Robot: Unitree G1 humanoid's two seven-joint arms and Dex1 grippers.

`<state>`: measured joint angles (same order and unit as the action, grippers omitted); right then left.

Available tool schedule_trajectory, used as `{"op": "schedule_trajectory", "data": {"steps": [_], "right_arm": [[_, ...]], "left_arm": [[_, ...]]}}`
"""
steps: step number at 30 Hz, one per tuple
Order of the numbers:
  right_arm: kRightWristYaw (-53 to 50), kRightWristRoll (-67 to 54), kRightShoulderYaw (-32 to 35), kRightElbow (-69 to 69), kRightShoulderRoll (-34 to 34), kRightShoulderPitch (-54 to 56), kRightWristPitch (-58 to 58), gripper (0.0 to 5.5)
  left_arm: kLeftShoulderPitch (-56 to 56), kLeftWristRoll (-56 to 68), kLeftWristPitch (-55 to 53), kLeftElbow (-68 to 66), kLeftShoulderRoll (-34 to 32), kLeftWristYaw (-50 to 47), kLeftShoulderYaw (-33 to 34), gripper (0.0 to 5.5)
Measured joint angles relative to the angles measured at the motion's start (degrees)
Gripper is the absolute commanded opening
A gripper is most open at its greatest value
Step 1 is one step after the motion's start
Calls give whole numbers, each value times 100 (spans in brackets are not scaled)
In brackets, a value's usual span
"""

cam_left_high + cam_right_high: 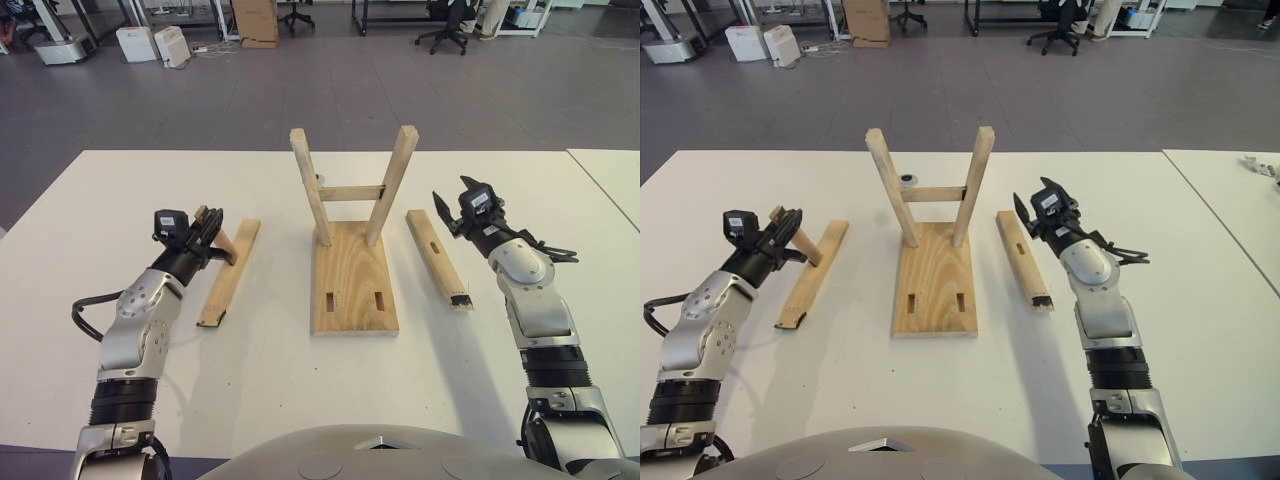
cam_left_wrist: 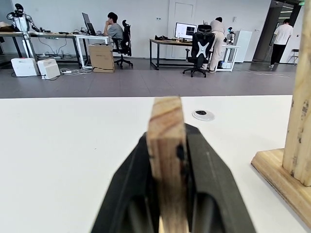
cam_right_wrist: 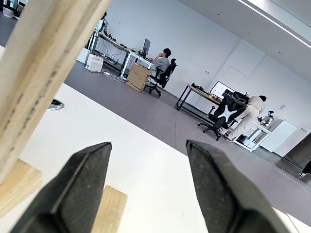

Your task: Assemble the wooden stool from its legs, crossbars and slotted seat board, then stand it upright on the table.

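The slotted seat board lies flat mid-table with two legs standing up from its far end, joined by a crossbar. A loose leg lies left of the board and another leg lies right of it. My left gripper is shut on a short wooden crossbar, which stands up from the left leg, its lower end on the leg. My right gripper hangs open above the far end of the right leg, with nothing between its fingers.
A small round cable port sits in the white table behind the standing legs. A second table adjoins on the right. Bare tabletop lies in front of the seat board.
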<state>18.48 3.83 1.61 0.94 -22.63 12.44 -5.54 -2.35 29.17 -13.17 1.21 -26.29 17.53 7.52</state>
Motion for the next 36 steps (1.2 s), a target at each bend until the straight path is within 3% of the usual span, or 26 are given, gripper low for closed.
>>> {"op": "schedule_trajectory", "data": {"steps": [15,20,31,33,36], "right_arm": [[53,279,-294,-359,-102,1,0,284],[61,309,-287,-379,-159,90,3,284],[-5,311,-286,-372,-154,119,33,284],[-7,309,-284,-372,-156,124,36,284],[-8,310,-283,-370,-156,126,38,284]], "left_arm": [[73,169,-126,119,145,-211,99,41],[602,-84,-1196,220,83,-365,-67,152],[454,-418,-1992,619,-44,-248,74,331],[661,-239,-2264,935,-47,-169,229,369],[599,193,-2342,1031,193,-263,883,374]]}}
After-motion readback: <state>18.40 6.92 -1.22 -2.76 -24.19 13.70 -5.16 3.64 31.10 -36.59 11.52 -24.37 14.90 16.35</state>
